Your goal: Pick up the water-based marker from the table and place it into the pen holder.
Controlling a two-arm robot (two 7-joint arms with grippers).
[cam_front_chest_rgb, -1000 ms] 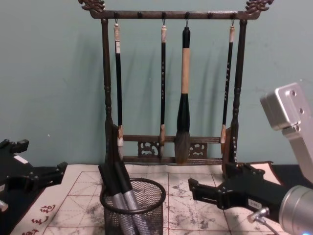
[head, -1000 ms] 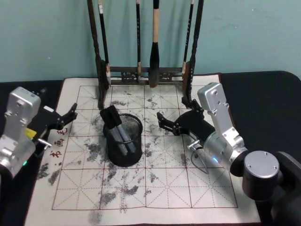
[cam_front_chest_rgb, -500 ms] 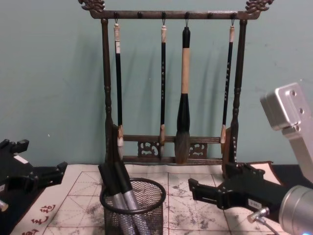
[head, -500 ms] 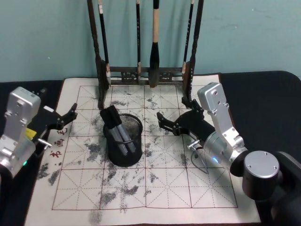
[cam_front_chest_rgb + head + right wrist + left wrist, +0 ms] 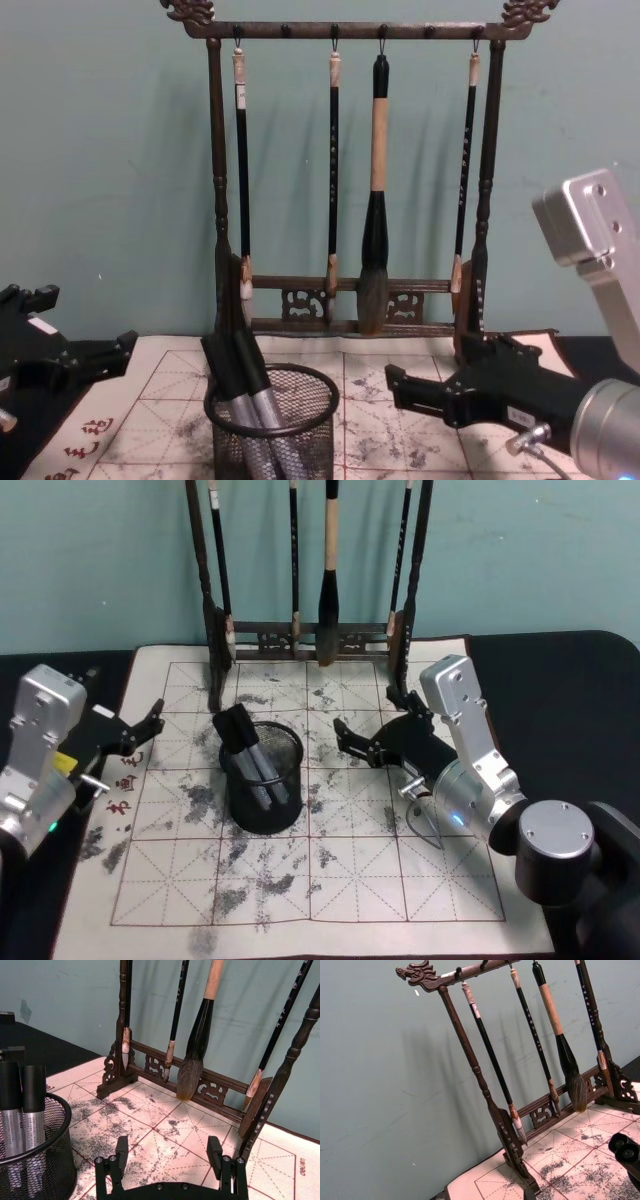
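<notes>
With markers (image 5: 258, 765) standing in the pen holder (image 5: 262, 800), the wide-open, empty right pincer (image 5: 372, 732) beside it risks tipping it.

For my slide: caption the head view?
Two markers stand in black wire-mesh pen holder; open grippers left, right flank it.

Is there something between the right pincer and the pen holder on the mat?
Nothing visible does. The open right pincer sits beside the pen holder, with bare stained mat between. Two markers already stand inside.
</notes>
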